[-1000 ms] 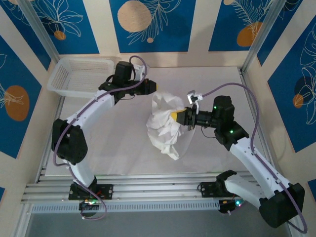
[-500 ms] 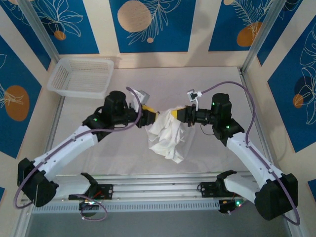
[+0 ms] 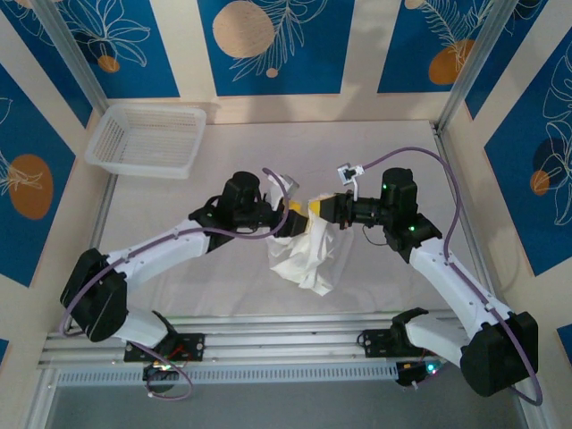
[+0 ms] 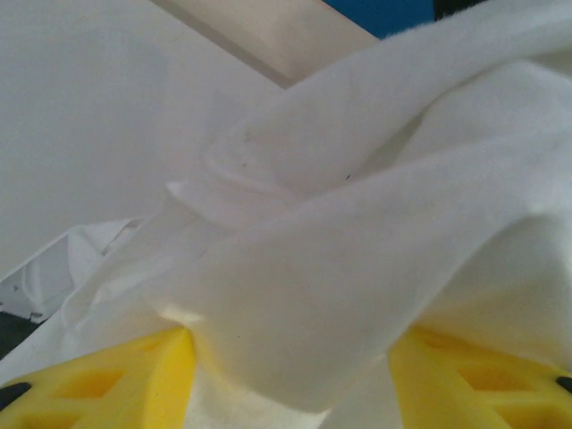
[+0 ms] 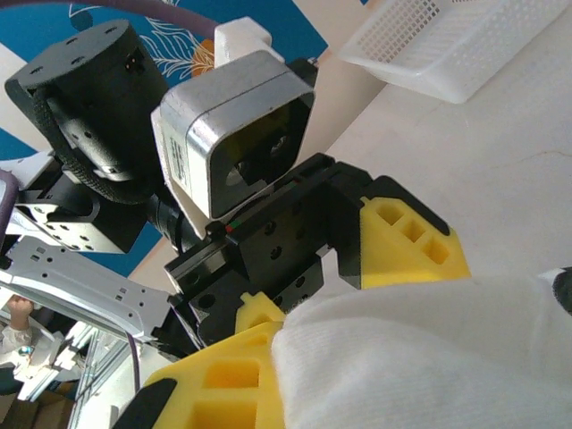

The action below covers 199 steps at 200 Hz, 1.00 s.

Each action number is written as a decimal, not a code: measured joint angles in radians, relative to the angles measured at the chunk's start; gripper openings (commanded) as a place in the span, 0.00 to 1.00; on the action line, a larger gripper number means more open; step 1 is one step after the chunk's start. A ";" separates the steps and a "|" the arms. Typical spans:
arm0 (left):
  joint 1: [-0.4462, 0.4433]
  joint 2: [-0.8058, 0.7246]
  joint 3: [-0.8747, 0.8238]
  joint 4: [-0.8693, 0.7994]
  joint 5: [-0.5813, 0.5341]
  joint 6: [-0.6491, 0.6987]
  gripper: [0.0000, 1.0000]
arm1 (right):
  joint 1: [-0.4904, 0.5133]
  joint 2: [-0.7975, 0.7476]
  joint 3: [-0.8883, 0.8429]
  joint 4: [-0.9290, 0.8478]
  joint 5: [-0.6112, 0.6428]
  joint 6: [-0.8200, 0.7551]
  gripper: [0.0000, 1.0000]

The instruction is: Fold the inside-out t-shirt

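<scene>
Entry: left gripper had moved rightward over the last half second, almost meeting right gripper. Only the right one was clamped on the plain white thin cloth t-shirt. The shirt hung bunched, wrinkled and narrower below them, over the middle of the white table.

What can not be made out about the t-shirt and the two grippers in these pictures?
- Left wrist view: the t-shirt lies between the parted fingertips of the left gripper, so what is behind the cloth is unclear.
- Right wrist view: cloth buries the fingertips of the right gripper, and the bottom edge cuts them off.
- Top view: sleeves, collar and tag are lost in the crumpled hanging bundle and too small to tell.
</scene>
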 measured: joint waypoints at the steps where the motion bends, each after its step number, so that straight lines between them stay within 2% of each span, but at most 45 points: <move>1: 0.000 0.002 0.001 0.002 0.002 0.000 0.59 | 0.000 0.000 0.000 0.000 0.000 0.000 0.00; 21: 0.000 0.023 0.003 0.019 0.047 -0.010 0.61 | -0.003 0.000 0.001 -0.006 0.002 0.007 0.00; 55: -0.014 0.013 -0.019 0.043 0.098 -0.017 0.70 | -0.058 0.004 0.002 -0.013 0.011 0.047 0.00; 75: -0.020 -0.002 -0.042 0.043 0.102 -0.014 0.75 | -0.087 0.026 0.003 -0.011 0.006 0.075 0.00; 99: -0.023 -0.003 -0.042 0.028 0.047 -0.014 0.74 | -0.087 0.039 0.003 -0.005 -0.008 0.105 0.00; 123: -0.023 0.011 -0.027 0.016 -0.018 -0.031 0.55 | -0.075 0.039 0.006 -0.003 -0.029 0.109 0.00; 141: -0.023 0.035 0.007 0.017 -0.047 -0.044 0.27 | -0.068 0.039 0.012 -0.006 -0.038 0.108 0.00; 155: -0.023 0.047 0.021 0.028 -0.057 -0.058 0.12 | -0.067 0.037 0.013 -0.007 -0.038 0.108 0.00; 163: -0.023 0.047 0.023 0.035 -0.058 -0.071 0.00 | -0.067 0.037 0.013 -0.008 -0.038 0.107 0.00; 199: -0.017 0.044 0.023 0.052 -0.033 -0.111 0.00 | -0.085 0.036 0.012 -0.023 -0.029 0.103 0.00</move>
